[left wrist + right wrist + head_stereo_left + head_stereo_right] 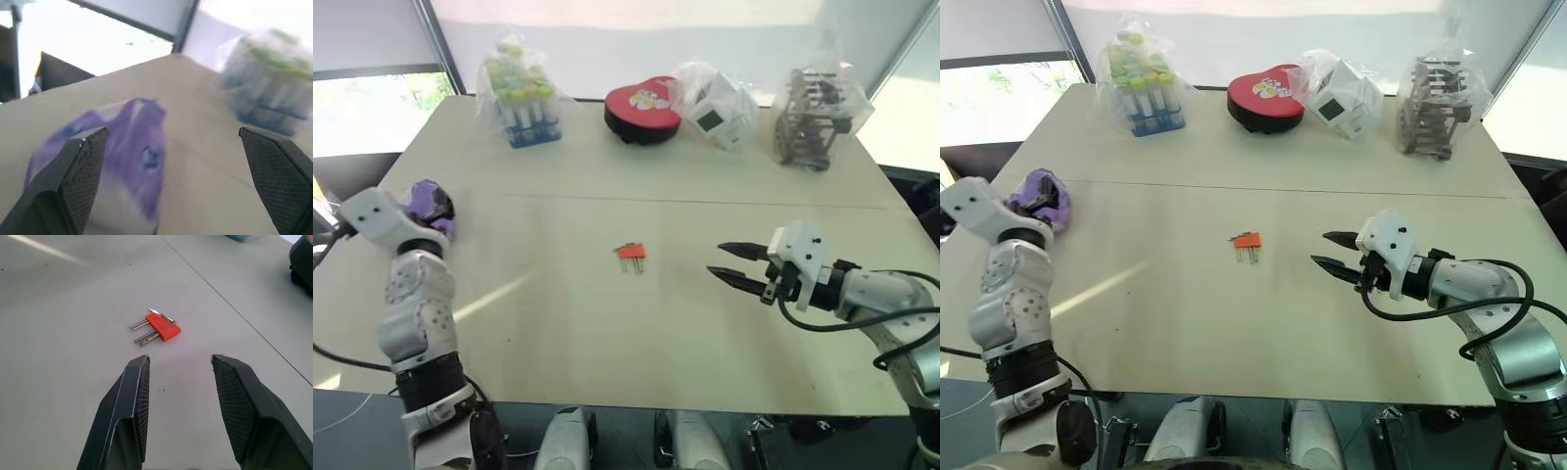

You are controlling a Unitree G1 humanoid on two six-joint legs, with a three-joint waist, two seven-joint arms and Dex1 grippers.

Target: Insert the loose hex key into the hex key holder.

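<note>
Hex key holder (164,328): orange block, short metal prongs.

Bright window backlight, glare streak on table (705,323), blurred left wrist view.

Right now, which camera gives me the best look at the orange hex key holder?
The right wrist view: the hex key holder lies close ahead of the part-shut right gripper, its metal keys distinct. The left and right eye views show it small at mid-table, keys barely separable.
</note>
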